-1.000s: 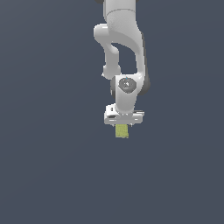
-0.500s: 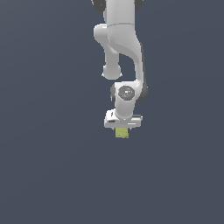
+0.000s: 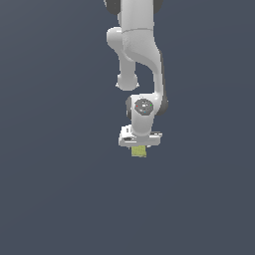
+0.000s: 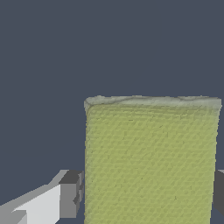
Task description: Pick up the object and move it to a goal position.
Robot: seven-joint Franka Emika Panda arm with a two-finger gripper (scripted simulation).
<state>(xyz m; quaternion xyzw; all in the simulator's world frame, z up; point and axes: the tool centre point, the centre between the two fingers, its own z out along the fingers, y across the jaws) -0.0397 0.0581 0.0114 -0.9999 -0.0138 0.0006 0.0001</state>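
Observation:
The object point(image 3: 139, 151) is a small yellow-green block that sticks out just below the white gripper point(image 3: 139, 148) in the exterior view's middle. Up close in the wrist view the object point(image 4: 151, 162) fills the space between the two grey finger pads point(image 4: 72, 194), and each pad meets one of its sides. The gripper point(image 4: 148, 194) is shut on the object. The block's upper part is hidden behind the hand in the exterior view. Whether the block rests on the floor cannot be told.
A plain dark grey floor point(image 3: 60, 199) surrounds the arm on all sides. The white arm point(image 3: 137, 45) reaches down from the top of the exterior view. No other objects or goal marker show.
The hand has sunk a little lower over the block and the forearm has swung more upright. The block sits at about the same spot, with less of it showing below the hand.

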